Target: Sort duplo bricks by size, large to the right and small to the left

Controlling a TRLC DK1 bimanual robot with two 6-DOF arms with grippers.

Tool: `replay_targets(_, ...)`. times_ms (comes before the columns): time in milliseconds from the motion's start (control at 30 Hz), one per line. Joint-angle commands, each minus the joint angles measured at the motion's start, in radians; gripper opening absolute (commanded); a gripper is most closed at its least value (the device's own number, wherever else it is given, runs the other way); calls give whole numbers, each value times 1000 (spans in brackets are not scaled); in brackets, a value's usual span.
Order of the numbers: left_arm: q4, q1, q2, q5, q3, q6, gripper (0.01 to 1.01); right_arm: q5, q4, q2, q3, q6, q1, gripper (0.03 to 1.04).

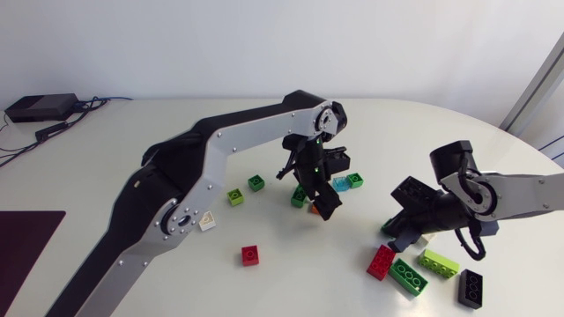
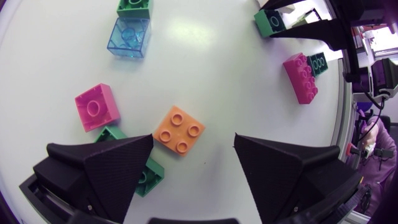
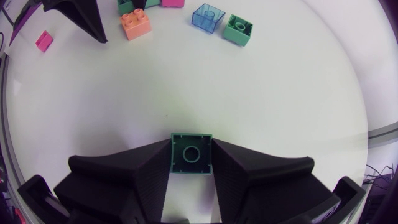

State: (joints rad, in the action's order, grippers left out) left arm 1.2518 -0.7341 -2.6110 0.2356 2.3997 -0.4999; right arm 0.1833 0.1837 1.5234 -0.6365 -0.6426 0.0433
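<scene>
My left gripper (image 1: 315, 195) hangs open over the table's middle. A small orange brick (image 2: 179, 129) lies on the table between and just ahead of its fingers (image 2: 106, 168). A large dark green brick (image 2: 147, 175) sits partly under one finger, with a small pink one (image 2: 95, 106) beside it. To the right, my right gripper (image 3: 191, 163) is shut on a small green brick (image 3: 191, 154), with both fingers against its sides, low over the table (image 1: 395, 229). Large red (image 1: 381, 261), green (image 1: 408, 277), lime (image 1: 438, 261) and black (image 1: 470, 288) bricks lie at the front right.
A clear blue brick (image 1: 341, 184) and a green one (image 1: 354, 180) lie behind my left gripper. Further left are small green (image 1: 256, 182), lime (image 1: 235, 197), white (image 1: 208, 222) and red (image 1: 250, 255) bricks. A dark mat (image 1: 26, 238) covers the front left corner.
</scene>
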Motion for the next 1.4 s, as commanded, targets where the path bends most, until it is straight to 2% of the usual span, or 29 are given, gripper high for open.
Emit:
replay_targets(0,5,2,22,7,-34,-2,856,-11,31,-25,40,26,26,225)
replay_targets(100,-2,19,77,16,-65,-2,856,-18,74,-71,15,61,86,225)
replay_targets(167,-5,42,137,19,-91,-2,859,-25,100,-101,4,100,162,225)
replay_targets(367,-15,108,275,25,-192,-14,880,-53,115,-85,-20,251,471,236)
replay_targets(400,-17,119,282,25,-201,-15,882,-64,106,-55,-34,276,514,385)
replay_targets(467,-22,125,284,25,-206,-15,890,-90,72,-20,-45,293,561,844)
replay_targets(500,-28,124,279,25,-206,-15,892,-93,72,-14,-52,294,564,895)
replay_targets(600,-43,99,246,34,-201,-12,907,-79,82,-74,-37,274,507,944)
replay_targets(800,-40,33,114,47,-94,11,907,44,148,-206,1,126,181,966)
replay_targets(933,29,4,9,45,26,32,905,81,174,-221,3,47,36,967)
replay_targets(1100,90,2,-92,30,161,63,903,104,188,-239,8,8,-34,967)
replay_targets(1200,170,2,-189,10,320,83,892,104,186,-241,8,3,-43,966)
replay_targets(1267,170,-4,-222,2,380,103,844,104,186,-239,1,4,-43,967)
replay_targets(1367,172,-16,-244,-2,447,118,838,102,184,-235,-14,14,-39,966)
